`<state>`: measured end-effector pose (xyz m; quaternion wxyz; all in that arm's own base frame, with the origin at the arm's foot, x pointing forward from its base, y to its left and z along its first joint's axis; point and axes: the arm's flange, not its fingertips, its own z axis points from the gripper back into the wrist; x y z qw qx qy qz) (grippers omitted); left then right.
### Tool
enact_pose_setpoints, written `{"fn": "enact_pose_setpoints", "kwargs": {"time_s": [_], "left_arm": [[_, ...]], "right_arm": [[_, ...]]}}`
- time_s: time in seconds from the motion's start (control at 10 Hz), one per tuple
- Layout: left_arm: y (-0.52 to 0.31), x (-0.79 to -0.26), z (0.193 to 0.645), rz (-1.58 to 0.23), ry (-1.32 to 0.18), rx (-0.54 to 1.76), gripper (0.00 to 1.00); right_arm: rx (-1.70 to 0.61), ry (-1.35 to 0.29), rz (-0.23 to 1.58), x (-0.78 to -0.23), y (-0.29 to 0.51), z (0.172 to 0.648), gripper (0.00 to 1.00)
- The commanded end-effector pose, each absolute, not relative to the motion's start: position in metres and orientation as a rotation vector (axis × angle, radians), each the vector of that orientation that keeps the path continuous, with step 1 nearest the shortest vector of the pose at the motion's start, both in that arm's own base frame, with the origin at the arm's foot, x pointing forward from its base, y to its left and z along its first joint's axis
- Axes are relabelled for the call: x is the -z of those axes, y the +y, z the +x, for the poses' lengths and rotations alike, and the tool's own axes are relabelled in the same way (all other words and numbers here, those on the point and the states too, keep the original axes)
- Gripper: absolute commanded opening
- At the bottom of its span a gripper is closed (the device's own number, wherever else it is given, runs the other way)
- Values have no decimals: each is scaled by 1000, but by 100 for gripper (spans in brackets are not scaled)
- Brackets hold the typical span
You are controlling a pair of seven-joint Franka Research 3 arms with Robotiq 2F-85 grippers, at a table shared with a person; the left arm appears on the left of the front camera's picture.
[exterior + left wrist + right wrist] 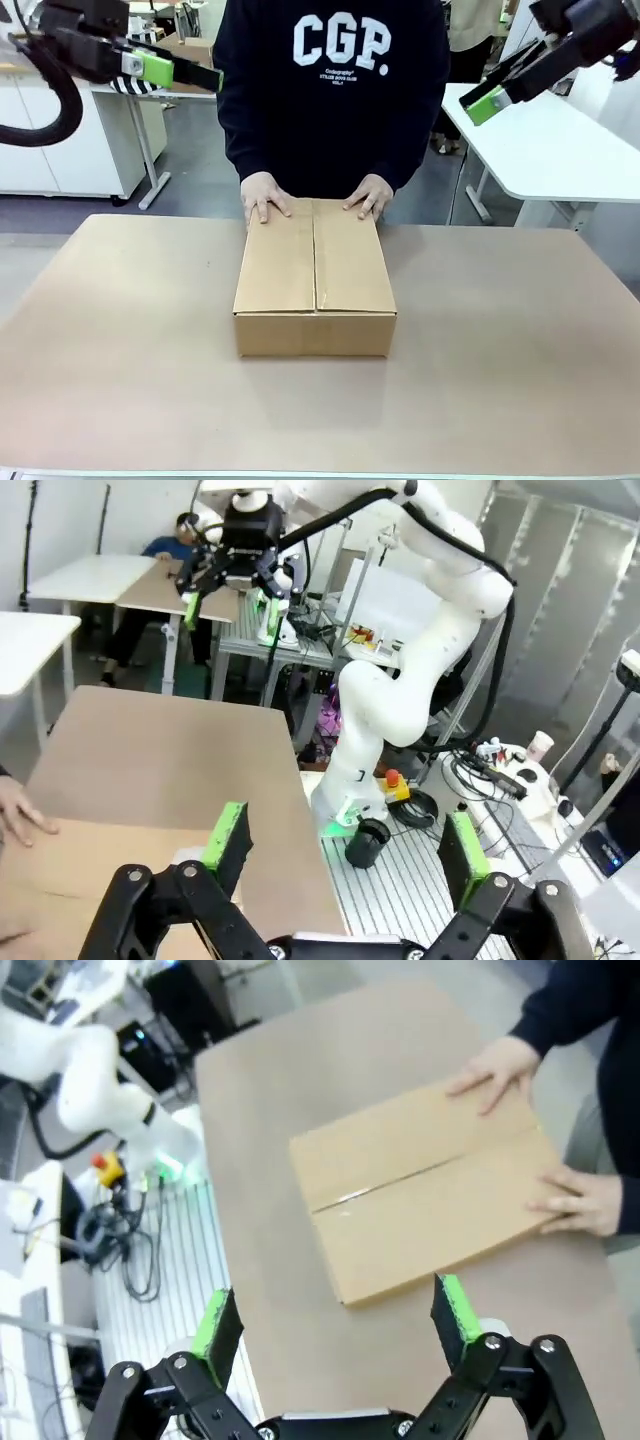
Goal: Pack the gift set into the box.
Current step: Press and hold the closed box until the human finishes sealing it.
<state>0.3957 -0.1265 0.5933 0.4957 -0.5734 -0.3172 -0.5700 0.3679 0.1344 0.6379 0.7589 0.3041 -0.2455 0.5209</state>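
The box (pixel 315 272) lies in the middle of the table with its top flaps shut. A person stands at the far side with both hands (pixel 264 195) flat on the box's far edge. The gift set is out of view. My left gripper (pixel 205 77) hangs high at the upper left, well away from the box. My right gripper (pixel 482 104) hangs high at the upper right. In the left wrist view the left gripper (pixel 345 832) is open and holds nothing, with the box (pixel 90 865) below. In the right wrist view the right gripper (pixel 335 1315) is open above the box (pixel 420 1200).
The brown table (pixel 120 350) has bare room on both sides of the box and in front of it. A white table (pixel 545 150) stands behind at the right. The right arm's white base (pixel 385 720) stands off the table's side, and the left arm's base (pixel 110 1090) at the other side.
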Motion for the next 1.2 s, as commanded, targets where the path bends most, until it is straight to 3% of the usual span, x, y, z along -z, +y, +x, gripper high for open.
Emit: {"fn": "enact_pose_setpoints", "kwargs": {"time_s": [0.0, 0.1, 0.2, 0.3, 0.4, 0.7, 0.8, 0.9, 1.0, 1.1], "left_arm": [[-121, -588, 400, -1396, -752, 1346, 100], [-139, -568, 413, -1317, -969, 1333, 100], [-166, -535, 420, -1212, -1020, 1432, 100], [-188, -511, 421, -1148, -1051, 1529, 100], [-200, -490, 416, -1167, -1114, 1531, 100], [-206, -430, 388, -1051, -1198, 1519, 100], [-191, -418, 390, -1048, -1200, 1416, 100], [-161, -421, 401, -1019, -1234, 1249, 100], [-205, -419, 395, -1077, -1146, 1493, 100], [-205, -419, 395, -1077, -1146, 1493, 100]], "right_arm": [[-1174, -560, 677, -638, 122, 370, 100], [-1363, -885, 1029, -625, 153, 395, 100], [-1552, -1186, 1265, -604, 193, 417, 100], [-1548, -1444, 1502, -581, 218, 425, 100], [-1534, -1517, 1547, -553, 231, 425, 100], [-1555, -1254, 1342, -445, 232, 407, 100], [-1512, -1218, 1306, -430, 214, 403, 100], [-1475, -1210, 1250, -440, 190, 404, 100], [-1484, -1284, 1311, -454, 236, 399, 100], [-1484, -1284, 1311, -454, 236, 399, 100]]}}
